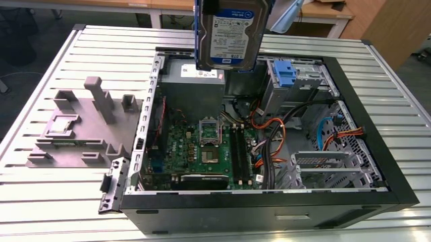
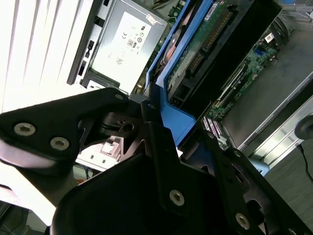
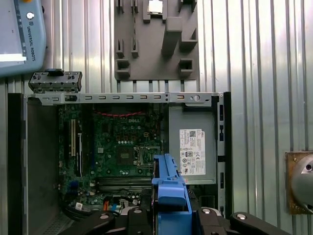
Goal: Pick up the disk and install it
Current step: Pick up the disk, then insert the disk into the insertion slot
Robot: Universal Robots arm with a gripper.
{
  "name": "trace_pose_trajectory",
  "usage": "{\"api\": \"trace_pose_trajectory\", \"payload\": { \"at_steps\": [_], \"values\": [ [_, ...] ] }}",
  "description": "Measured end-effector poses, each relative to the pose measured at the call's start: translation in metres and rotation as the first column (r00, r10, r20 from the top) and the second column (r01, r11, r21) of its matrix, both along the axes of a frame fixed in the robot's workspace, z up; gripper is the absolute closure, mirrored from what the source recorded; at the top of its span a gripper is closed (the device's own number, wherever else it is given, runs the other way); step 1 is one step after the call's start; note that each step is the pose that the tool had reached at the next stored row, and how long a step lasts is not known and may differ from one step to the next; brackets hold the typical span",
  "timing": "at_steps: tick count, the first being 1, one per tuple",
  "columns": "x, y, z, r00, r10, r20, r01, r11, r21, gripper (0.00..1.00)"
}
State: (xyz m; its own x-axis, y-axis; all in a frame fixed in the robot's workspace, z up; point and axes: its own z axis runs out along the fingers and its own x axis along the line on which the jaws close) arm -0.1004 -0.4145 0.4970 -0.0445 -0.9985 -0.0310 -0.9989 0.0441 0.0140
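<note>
The disk (image 1: 229,34), a silver drive with a white-and-blue label in a blue carrier, hangs upright in the air over the back of the open computer case (image 1: 269,201), above the power supply (image 1: 192,83). In the second wrist view my gripper (image 2: 178,128) is shut on the disk (image 2: 195,49), its black fingers (image 2: 156,142) clamping the blue carrier edge. The first wrist view looks straight down past the gripper (image 3: 170,218) and the carrier's blue edge (image 3: 170,193) onto the motherboard (image 3: 122,147). The drive's green circuit side shows in the second wrist view.
A drive bay with a blue bracket (image 1: 286,75) stands at the case's far right corner, and cables run beside it. A second grey cage (image 1: 330,169) sits near the front right. A grey fixture block (image 1: 81,126) lies on the slatted table (image 1: 54,201) left of the case. A teach pendant (image 3: 19,34) rests nearby.
</note>
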Motion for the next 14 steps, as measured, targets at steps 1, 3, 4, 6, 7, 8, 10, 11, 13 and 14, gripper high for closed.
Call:
{"api": "trace_pose_trajectory", "payload": {
  "at_steps": [1,3,4,6,7,8,10,11,13,14],
  "values": [
    [0.0000,0.0000,0.0000,1.0000,0.000,0.0000,0.000,1.0000,0.0000,0.63],
    [0.0000,0.0000,0.0000,1.0000,0.000,0.0000,0.000,1.0000,0.0001,0.63],
    [0.0000,0.0000,0.0000,1.0000,0.000,0.0000,0.000,1.0000,0.0004,0.63],
    [0.0000,0.0000,0.0000,1.0000,0.000,0.0001,0.000,1.0000,0.0007,0.63],
    [0.0000,0.0000,0.0000,1.0000,0.000,0.0000,0.000,1.0000,0.0007,0.63],
    [0.0000,0.0000,0.0000,1.0000,0.000,0.0000,0.000,1.0000,0.0007,0.63],
    [0.0000,0.0000,0.0000,1.0000,0.000,0.0000,0.000,1.0000,0.0008,0.63],
    [0.0000,0.0000,0.0000,1.0000,0.000,0.0000,0.000,1.0000,0.0006,0.63],
    [0.0000,-0.0003,0.0000,1.0000,0.000,0.0000,0.000,1.0000,-0.0002,0.63],
    [0.0000,-0.0004,0.0000,1.0000,0.000,0.0000,0.000,1.0000,-0.0013,0.63]
  ]
}}
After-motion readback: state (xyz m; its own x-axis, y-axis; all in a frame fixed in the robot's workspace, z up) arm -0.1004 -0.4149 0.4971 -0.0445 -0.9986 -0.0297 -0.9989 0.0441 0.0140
